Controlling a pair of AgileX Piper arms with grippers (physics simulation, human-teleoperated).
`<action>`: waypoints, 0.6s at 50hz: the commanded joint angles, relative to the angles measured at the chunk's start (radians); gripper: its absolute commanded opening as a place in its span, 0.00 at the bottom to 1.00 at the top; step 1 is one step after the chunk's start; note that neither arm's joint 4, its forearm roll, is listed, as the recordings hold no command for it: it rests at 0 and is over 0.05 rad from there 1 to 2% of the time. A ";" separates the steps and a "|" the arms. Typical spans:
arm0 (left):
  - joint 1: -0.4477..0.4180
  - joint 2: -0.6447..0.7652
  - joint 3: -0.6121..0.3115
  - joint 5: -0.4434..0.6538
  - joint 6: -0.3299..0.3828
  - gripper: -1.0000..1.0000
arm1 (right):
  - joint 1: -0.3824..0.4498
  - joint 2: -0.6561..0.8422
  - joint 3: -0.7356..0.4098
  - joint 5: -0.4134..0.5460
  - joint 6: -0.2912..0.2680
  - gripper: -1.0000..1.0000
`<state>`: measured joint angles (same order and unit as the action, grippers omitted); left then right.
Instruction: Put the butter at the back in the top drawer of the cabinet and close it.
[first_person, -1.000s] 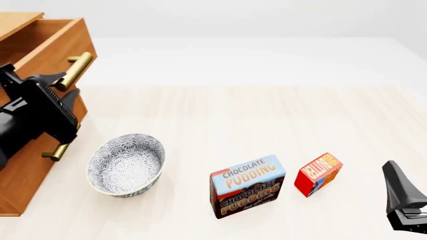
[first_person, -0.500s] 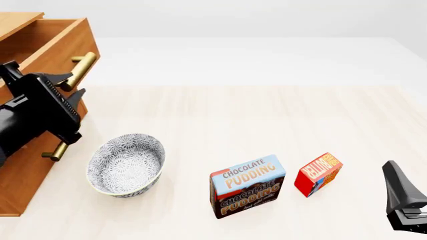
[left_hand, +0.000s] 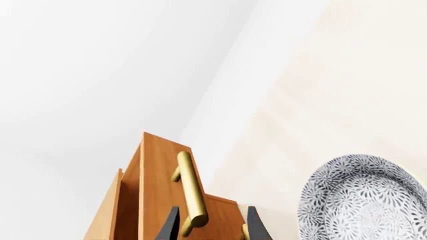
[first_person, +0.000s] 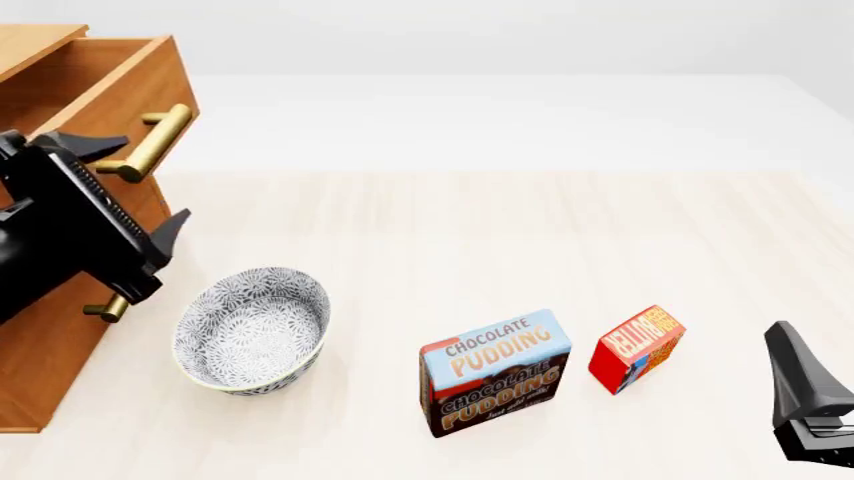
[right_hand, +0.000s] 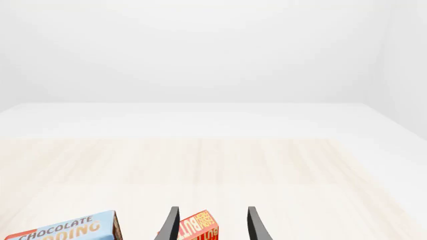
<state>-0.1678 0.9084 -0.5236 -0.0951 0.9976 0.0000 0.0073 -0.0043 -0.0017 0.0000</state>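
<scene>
The cabinet (first_person: 54, 340) stands at the left with its top drawer (first_person: 100, 85) pulled out. My left gripper (first_person: 144, 182) is open in front of the drawer's brass handle (first_person: 154, 138). In the left wrist view the handle (left_hand: 190, 192) reaches down between the spread fingers (left_hand: 170, 227) of the left gripper (left_hand: 212, 212), closer to one of them. The butter (first_person: 638, 348) stands on the table right of centre. My right gripper (first_person: 790, 352) waits open just right of and nearer than it. The butter (right_hand: 198, 227) shows between the right gripper's (right_hand: 212, 210) fingers, further out than their tips.
A blue-and-brown chocolate pudding box (first_person: 495, 372) stands upright just left of the butter. A patterned grey bowl (first_person: 254, 327) sits beside the cabinet, below the left gripper. A lower drawer handle (first_person: 110, 303) juts out by the bowl.
The left gripper's fingers have spread apart and let go of the top drawer's handle, after drawing the drawer slightly further out. The right arm and the boxes have not moved.
</scene>
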 joint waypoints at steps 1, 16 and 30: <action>-0.016 -0.046 -0.023 0.067 -0.028 1.00 | 0.000 0.000 0.000 0.000 0.000 1.00; -0.023 -0.157 -0.188 0.269 -0.088 1.00 | 0.000 0.000 0.000 0.000 0.000 1.00; -0.075 -0.067 -0.486 0.549 -0.369 1.00 | 0.000 0.000 0.000 0.000 0.000 1.00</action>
<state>-0.2151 0.7927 -0.8234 0.2773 0.7963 0.0000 0.0073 -0.0043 -0.0017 0.0000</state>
